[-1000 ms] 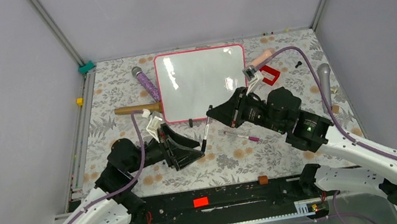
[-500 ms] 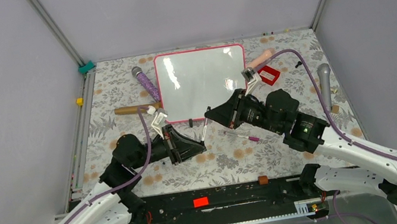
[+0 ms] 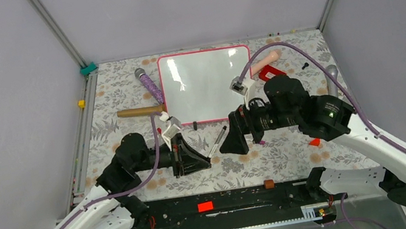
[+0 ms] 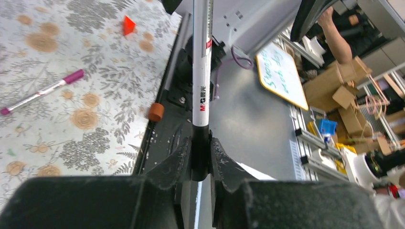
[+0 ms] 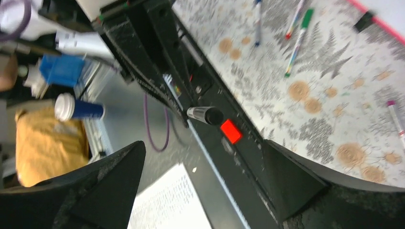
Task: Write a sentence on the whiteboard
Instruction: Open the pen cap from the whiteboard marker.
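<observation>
Grey walls are closing in a desk (image 3: 122, 84) that is wearing a flowered cloth. The whiteboard (image 3: 208, 83) is lying flat at the middle of the desk's far edge. Its face is showing only glare, so the sentence is not yet begun.

The left arm (image 3: 134, 159) is reaching in from the near left corner. The left jaws are clamping together on the tail of a white marker (image 4: 201, 71), which is pointing towards the right arm (image 3: 311, 116), just short of the whiteboard's near edge. The right jaws are standing wide apart on either side of the marker's dark end, and they are touching nothing. Whether that end is a cap cannot be told. A pink-capped pen (image 4: 40, 90) is lying loose on the cloth nearby.

The whiteboard is looking stiff, light and very slick. It is resting on small feet, so it is likely to slide or rock under a pressing tip. The thin pink frame at its near edge is probably the best place to steady it, well off the writing face. The marker is looking slim, smooth and light, so a hold at the tail is likely to let the tip wander. A grip nearer the writing end should be giving firmer strokes.
</observation>
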